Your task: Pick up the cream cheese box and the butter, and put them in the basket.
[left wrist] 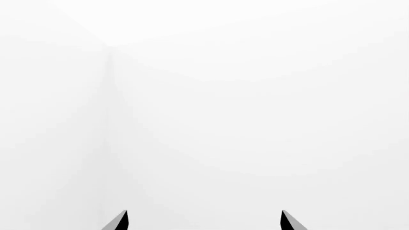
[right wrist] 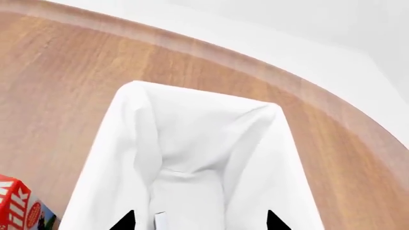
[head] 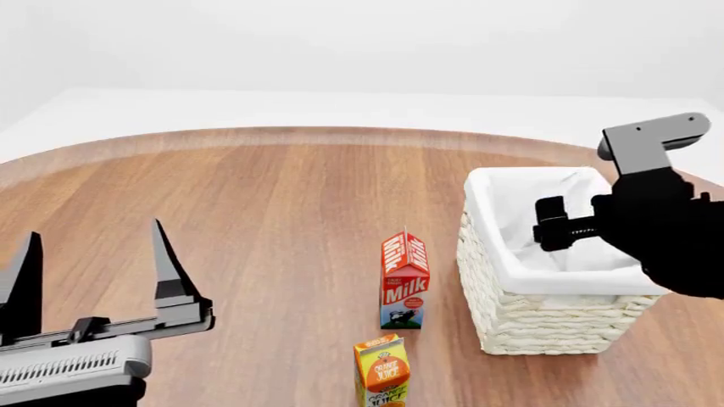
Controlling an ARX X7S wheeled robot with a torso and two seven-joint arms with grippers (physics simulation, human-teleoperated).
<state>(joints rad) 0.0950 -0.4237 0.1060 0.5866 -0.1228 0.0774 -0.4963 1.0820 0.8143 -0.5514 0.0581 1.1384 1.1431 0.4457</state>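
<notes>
Basket (head: 543, 326) stands at the tabletop's (head: 283, 220) right; butter and cream cheese box unseen. Right claw (right wrist: 198, 221) hovers above, spread, empty. Left claw (head: 97, 263) wide. Risk: snagging lining.

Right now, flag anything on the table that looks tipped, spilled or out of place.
Nothing stands out. The milk carton and juice carton stand upright on the table, and the basket sits square with its lining neat. No spills show. The butter and cream cheese box are not in view.
</notes>
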